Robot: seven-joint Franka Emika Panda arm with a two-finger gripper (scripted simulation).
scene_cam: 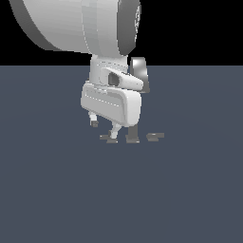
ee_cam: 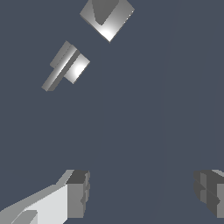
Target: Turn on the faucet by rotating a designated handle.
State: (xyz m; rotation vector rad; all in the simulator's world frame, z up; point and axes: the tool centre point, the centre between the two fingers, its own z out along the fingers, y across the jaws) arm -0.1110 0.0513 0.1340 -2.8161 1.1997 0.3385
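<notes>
The approach was under way: the tool (ee_cam: 140, 192) hung open and empty above the floor, near the handle (ee_cam: 66, 66) at the faucet (scene_cam: 138, 71) foot. Next, it probably needed lowering beside that handle.

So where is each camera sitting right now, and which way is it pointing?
Exterior view: off the arm, looking nearly level across the floor. The arm's wrist fills the foreground, the gripper points down, and the faucet is partly hidden behind it.
Wrist view: on the wrist, looking down past the open gripper at the floor, the handle and the faucet's base. Only the two fingers show.
Shared: the faucet and the gripper.
</notes>
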